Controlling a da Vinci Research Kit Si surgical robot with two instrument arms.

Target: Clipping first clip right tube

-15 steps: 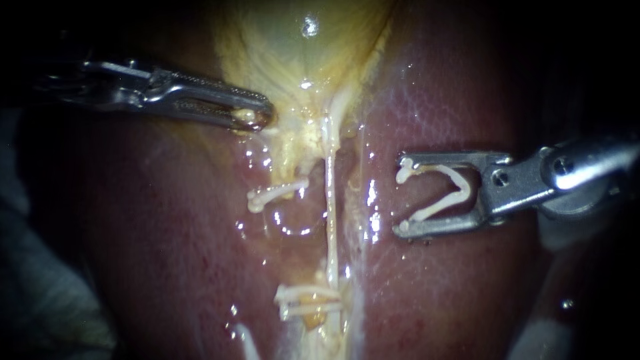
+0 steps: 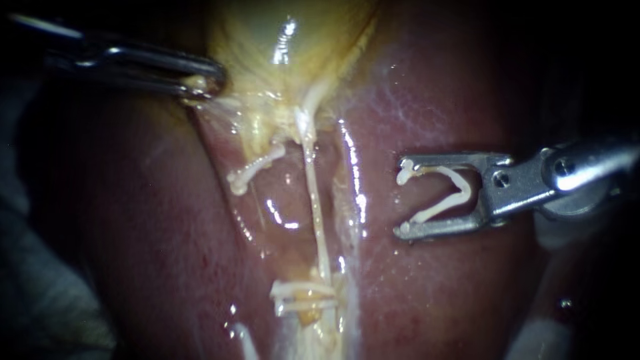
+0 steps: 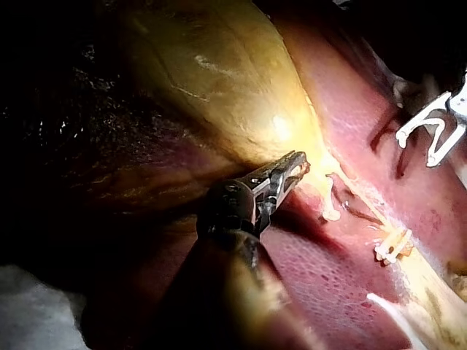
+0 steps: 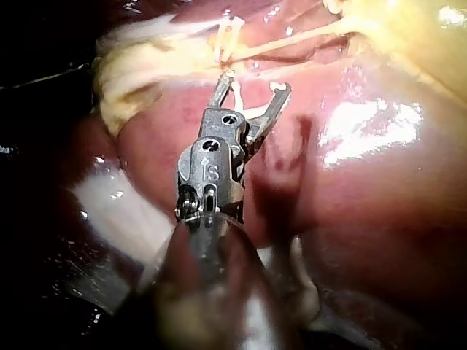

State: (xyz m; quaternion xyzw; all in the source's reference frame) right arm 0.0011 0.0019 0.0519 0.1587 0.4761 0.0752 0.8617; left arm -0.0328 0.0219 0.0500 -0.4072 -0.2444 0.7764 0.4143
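My right instrument [image 2: 402,197] hovers over the liver [image 2: 453,300], right of the tubes. Its jaws stand wide apart and hold an open white clip [image 2: 445,193] between them, clear of any tissue. The right tube [image 2: 315,207] is a thin pale strand running from the gallbladder [image 2: 293,40] down to two closed clips [image 2: 303,297]. A white clip [image 2: 255,168] sits on the short left stub. My left instrument [image 2: 203,83] is shut on the gallbladder's edge, as the left wrist view shows [image 3: 292,171]. In the right wrist view the loaded jaws [image 4: 252,91] sit just short of the tube [image 4: 292,40].
Wet, glistening liver lies on both sides of the groove that holds the tubes. Pale fatty tissue [image 2: 267,127] spreads below the gallbladder's neck. White gauze [image 4: 117,211] lies beside my right instrument's shaft.
My left instrument has pulled the gallbladder's edge up and to the left, so the tube and the left clip now slant that way. My right instrument has not moved.
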